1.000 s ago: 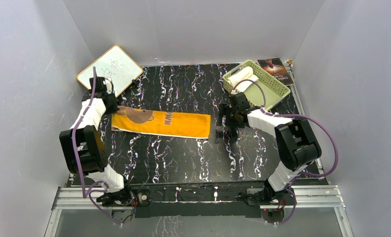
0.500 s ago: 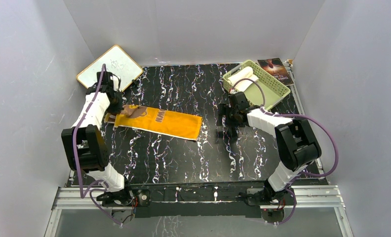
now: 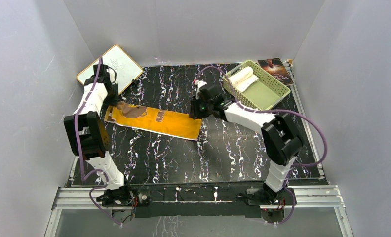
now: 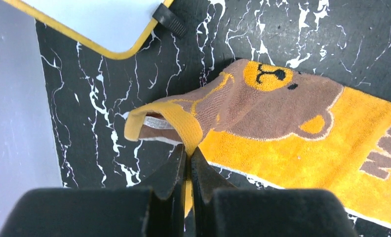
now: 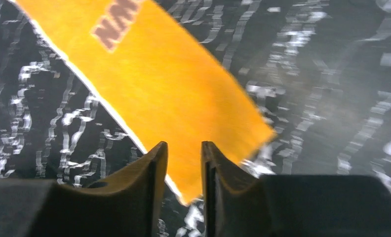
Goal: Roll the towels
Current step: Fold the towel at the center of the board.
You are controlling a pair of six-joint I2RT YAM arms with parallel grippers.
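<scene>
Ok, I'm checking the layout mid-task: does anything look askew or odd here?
The orange towel lies slanted across the table, and the left gripper has pinched its left corner up into a fold. The white board at the far-left corner sits tilted too. Nothing looks spilled or damaged.

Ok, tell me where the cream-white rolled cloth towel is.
In the top view, the cream-white rolled towel lies at the far right of the table, inside the pale green slotted plastic basket, at its far-left end.
</scene>
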